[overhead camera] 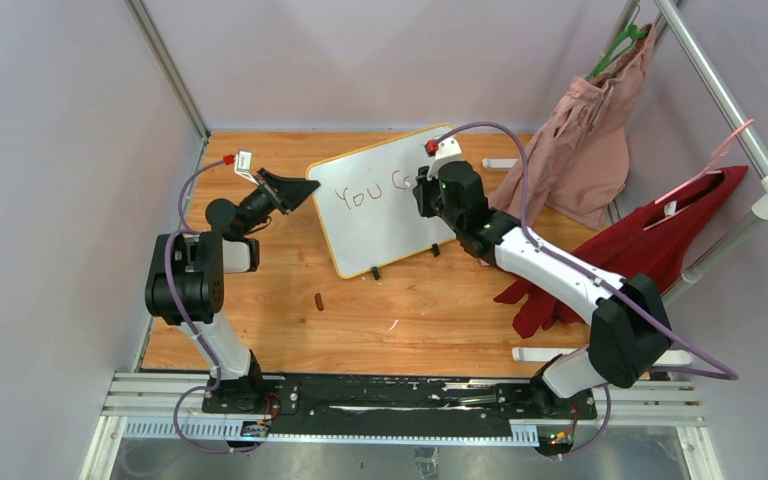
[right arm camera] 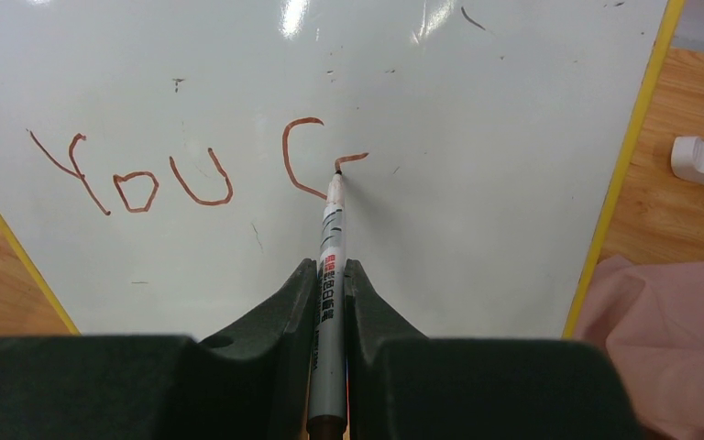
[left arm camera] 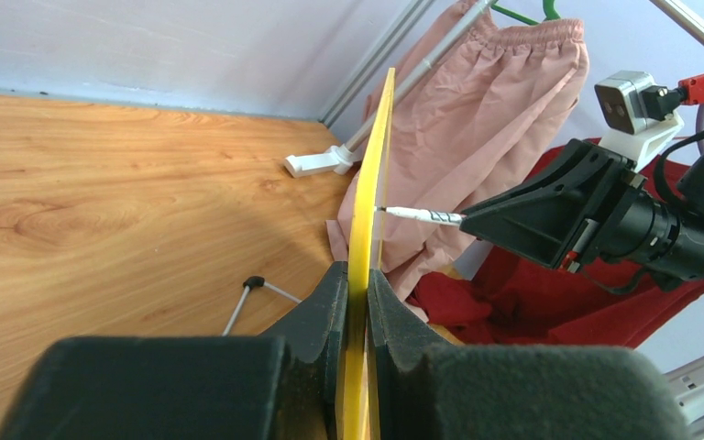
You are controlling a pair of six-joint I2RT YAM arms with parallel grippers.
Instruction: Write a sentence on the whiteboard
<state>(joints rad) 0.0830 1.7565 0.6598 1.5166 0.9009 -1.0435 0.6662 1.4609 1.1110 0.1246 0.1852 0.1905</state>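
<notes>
Left pincer (left arm camera: 356,275) is pinching the yellow-framed edge of the whiteboard (left arm camera: 378,156), one finger pressing on each face. The board is rising edge-on straight ahead of its fingertips. In the overhead view this pincer (overhead camera: 295,190) is sitting at the board's left rim, and the whiteboard (overhead camera: 390,235) is tilting up off the wooden table (overhead camera: 410,320). Right pincer (right arm camera: 330,270) is squeezing a marker (right arm camera: 331,229), fingers pressed tight round the barrel. The marker is jutting forward out of the fingertips, and its tip is touching the white face directly ahead. The sentence (right arm camera: 192,170) is showing as reddish-brown "YOU C" so far. "YOU" is lying ahead and to the left of this pincer, the "C" is lying just left of the tip, and a short fresh stroke is hooking rightward from the tip itself. From the left wrist view, the marker (left arm camera: 417,214) is meeting the board's right-hand face. Pink cloth (right arm camera: 669,348) is lying just to the right of the right pincer, past the board's yellow rim. Red cloth (overhead camera: 660,240) is lying behind that pincer, beside its arm.
</notes>
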